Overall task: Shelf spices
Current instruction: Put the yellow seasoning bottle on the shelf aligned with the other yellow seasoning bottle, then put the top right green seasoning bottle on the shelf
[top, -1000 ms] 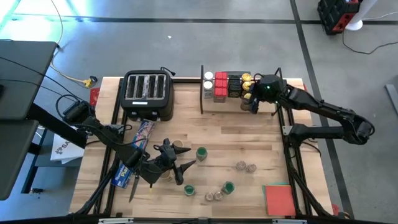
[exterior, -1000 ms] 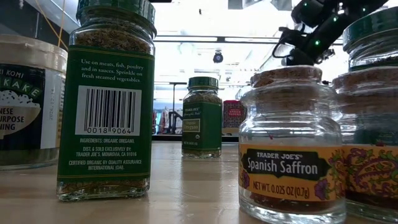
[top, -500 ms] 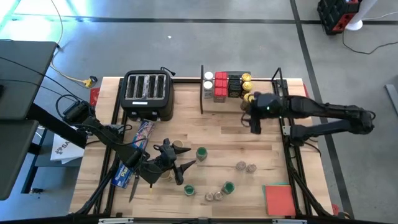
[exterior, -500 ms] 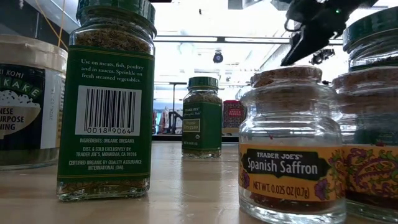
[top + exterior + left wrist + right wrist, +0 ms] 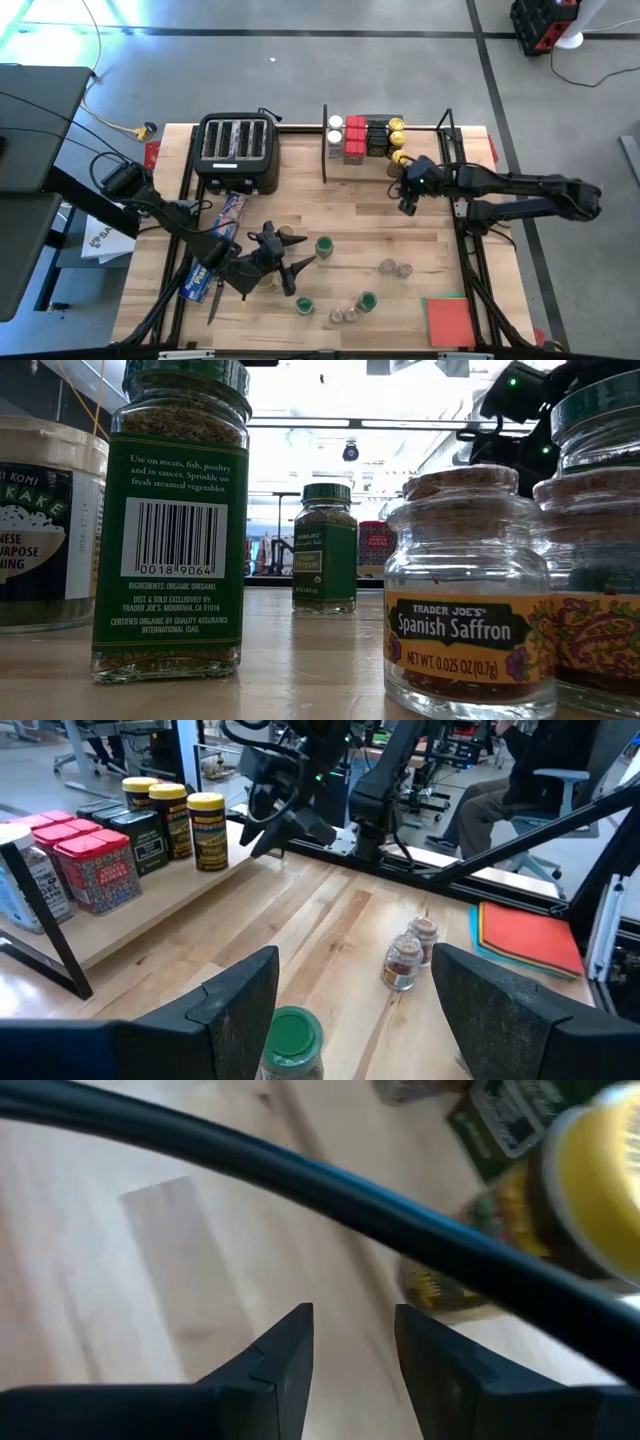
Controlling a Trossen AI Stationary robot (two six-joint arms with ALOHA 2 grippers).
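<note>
Since half a second ago, the right gripper (image 5: 406, 203) has drawn slightly left and nearer, away from the light-wood shelf with black rod frames (image 5: 437, 140), its fingers a little apart and empty. At the near left, the left gripper (image 5: 296, 273) waits over the table, fingers wide apart above a green-lidded round jar (image 5: 291, 1039). On the shelf stand white-lidded jars (image 5: 335, 130), red rectangular tins (image 5: 354, 138), black boxes (image 5: 376, 138) and yellow-lidded jars (image 5: 398, 130). More small jars (image 5: 396, 267) lie scattered near the table's front.
</note>
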